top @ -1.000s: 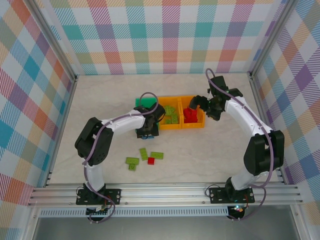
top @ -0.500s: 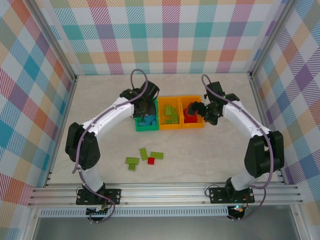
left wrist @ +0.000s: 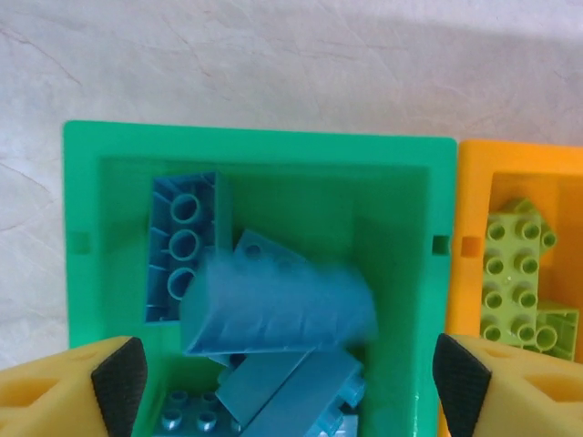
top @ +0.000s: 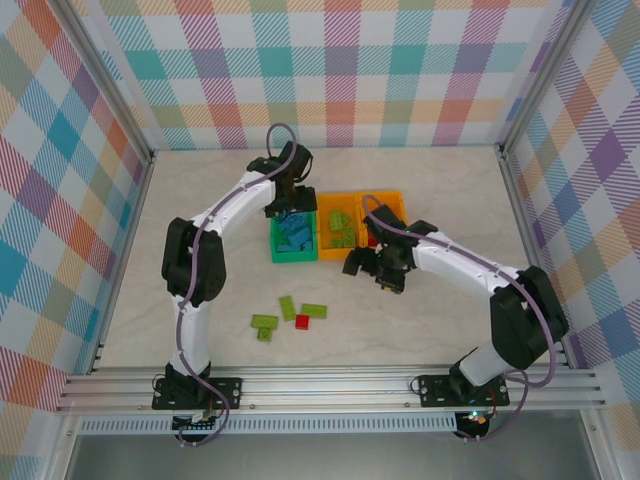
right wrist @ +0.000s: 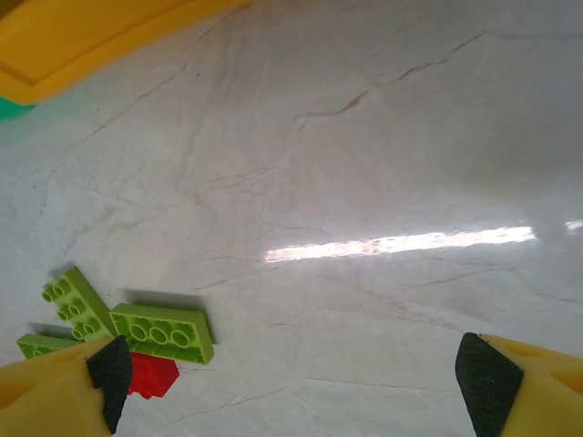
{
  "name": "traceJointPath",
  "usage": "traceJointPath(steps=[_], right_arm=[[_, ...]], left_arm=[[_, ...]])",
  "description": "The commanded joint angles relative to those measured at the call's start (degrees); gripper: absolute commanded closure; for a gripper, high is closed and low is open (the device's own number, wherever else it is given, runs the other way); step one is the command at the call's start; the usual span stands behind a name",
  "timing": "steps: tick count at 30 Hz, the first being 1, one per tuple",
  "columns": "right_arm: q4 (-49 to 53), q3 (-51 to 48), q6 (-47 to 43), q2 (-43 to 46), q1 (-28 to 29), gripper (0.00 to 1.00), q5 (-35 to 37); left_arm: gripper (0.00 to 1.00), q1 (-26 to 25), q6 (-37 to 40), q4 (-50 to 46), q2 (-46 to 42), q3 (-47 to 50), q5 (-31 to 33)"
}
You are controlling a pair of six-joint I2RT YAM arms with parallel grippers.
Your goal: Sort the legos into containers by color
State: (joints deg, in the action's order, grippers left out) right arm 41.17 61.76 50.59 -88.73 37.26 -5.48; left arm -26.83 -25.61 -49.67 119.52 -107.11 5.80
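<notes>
My left gripper (top: 291,210) hangs open over the green container (top: 293,257). In the left wrist view a blurred blue lego (left wrist: 278,305) is loose between the open fingertips (left wrist: 118,382), above several other blue legos in the green container (left wrist: 255,141). The middle orange container (top: 338,253) holds lime green legos (top: 341,228). My right arm partly covers the right orange container (top: 386,196). My right gripper (top: 365,268) is open and empty, low over the table in front of the orange containers. Lime green legos (right wrist: 164,332) and a red lego (right wrist: 150,375) lie by its left fingertip (right wrist: 109,378).
Loose on the table front left are lime green legos (top: 264,322) (top: 314,310) and one red lego (top: 302,322). Metal frame posts and plaid walls enclose the table on three sides. The orange container's edge (right wrist: 91,36) sits at the top left of the right wrist view.
The left gripper moved back over the green container and opened, letting go of a blue lego. The right gripper left the right orange container and swung forward-left, down toward the table.
</notes>
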Motion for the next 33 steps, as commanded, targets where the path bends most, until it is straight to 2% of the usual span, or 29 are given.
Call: traceJointPath(steps=[1, 2, 9, 18, 22, 27, 33], right_arm=[[0.0, 3.9, 6.6, -4.2, 3.8, 0.07, 1.2], [0.7, 5.3, 7.1, -5.4, 5.0, 0.07, 1.5], [3.0, 10.9, 9.8, -11.9, 14.6, 0.09, 3.5], [5.7, 18.7, 13.3, -20.1, 24.6, 0.19, 5.7], [8.0, 22.2, 13.9, -23.8, 26.5, 0.2, 6.4], [9.0, 22.3, 15.9, -26.1, 27.3, 0.3, 8.4], [10.6, 26.3, 13.9, -29.8, 28.0, 0.35, 8.5]], left_arm=[[0.04, 0.5, 0.7, -1.4, -2.2, 0.0, -2.4], [0.0, 0.5, 0.6, -1.2, -3.4, 1.0, -2.4], [0.0, 0.8, -1.0, 1.9, -14.8, 11.6, -1.0], [0.0, 4.7, -2.2, 4.5, -25.0, 26.1, -4.1], [0.0, 5.3, -1.4, 4.5, -28.0, 29.3, -4.5], [0.0, 6.6, -0.4, 4.4, -31.1, 32.3, -5.5], [0.0, 8.0, 0.0, 4.9, -33.3, 35.4, -6.3]])
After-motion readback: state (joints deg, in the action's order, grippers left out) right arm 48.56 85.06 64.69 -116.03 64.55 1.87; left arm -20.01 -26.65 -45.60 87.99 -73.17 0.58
